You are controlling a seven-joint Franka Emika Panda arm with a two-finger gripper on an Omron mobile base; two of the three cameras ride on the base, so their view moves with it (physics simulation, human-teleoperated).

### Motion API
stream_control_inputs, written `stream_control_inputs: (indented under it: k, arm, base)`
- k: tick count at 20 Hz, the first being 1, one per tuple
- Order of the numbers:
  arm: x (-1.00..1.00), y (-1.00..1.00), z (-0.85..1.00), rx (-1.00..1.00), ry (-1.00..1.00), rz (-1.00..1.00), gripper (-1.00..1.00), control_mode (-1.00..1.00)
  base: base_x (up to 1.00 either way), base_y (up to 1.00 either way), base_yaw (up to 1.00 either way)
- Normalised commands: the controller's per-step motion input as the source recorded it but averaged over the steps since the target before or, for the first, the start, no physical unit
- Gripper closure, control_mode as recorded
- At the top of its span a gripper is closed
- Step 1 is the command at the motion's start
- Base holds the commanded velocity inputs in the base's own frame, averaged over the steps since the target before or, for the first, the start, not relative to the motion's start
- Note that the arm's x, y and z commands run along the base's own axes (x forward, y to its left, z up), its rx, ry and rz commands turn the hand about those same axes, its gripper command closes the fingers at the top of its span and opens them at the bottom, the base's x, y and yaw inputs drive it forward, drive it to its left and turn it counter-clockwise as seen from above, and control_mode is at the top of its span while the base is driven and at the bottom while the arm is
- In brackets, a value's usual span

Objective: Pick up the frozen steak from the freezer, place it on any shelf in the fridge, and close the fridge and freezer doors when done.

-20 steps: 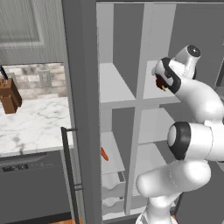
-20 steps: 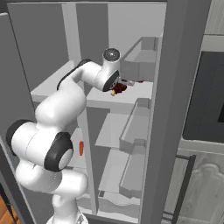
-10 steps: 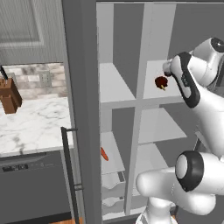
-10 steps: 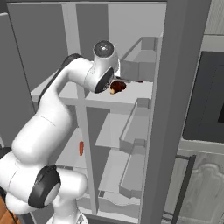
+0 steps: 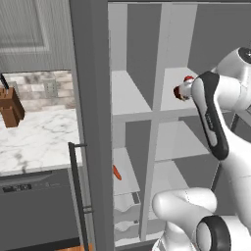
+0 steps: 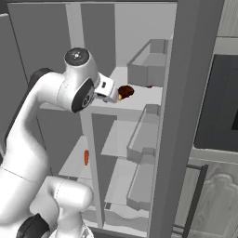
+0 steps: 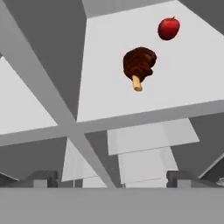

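Observation:
The frozen steak, a dark brown lump with a pale bone stub, lies on a white shelf in the fridge, the wider column. My gripper is open and empty, drawn back in front of the shelf edge and a little above it. Seen from the right base view, the gripper hangs just left of the steak, apart from it. In the left base view the steak peeks out beside my forearm. The freezer is the narrower column on the left. Both doors stand open.
A bright red apple rests further back on the same shelf. An orange carrot lies lower in the freezer. The freezer door stands left, the fridge door with clear bins right. A marble counter holds a knife block.
My hand has drawn back from the steak, which stays on the fridge shelf. The arm has swung outward from the shelf.

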Motion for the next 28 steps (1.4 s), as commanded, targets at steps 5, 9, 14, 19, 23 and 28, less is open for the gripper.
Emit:
stream_control_inputs:
  k: [5,9,14,19,23,28]
  arm:
    - [-0.49,0.52,-0.81,-0.02,0.21,0.05,-1.0,-1.0]
    - [0.0,0.29,-0.43,-0.14,0.0,0.01,-1.0,-1.0]
    - [0.0,0.05,-0.01,-0.03,0.0,0.0,-1.0,-1.0]
    - [-0.06,0.0,0.0,-0.01,0.0,0.0,-1.0,-1.0]
    - [-0.25,-0.21,0.0,-0.04,0.0,0.0,-1.0,-1.0]
    - [-0.06,-0.31,0.0,-0.02,0.0,0.0,-1.0,-1.0]
  base:
    - [0.0,0.0,0.0]
    - [0.0,0.0,0.0]
    - [0.0,0.0,0.0]
    - [0.0,0.0,0.0]
    - [0.0,0.0,0.0]
    - [0.0,0.0,0.0]
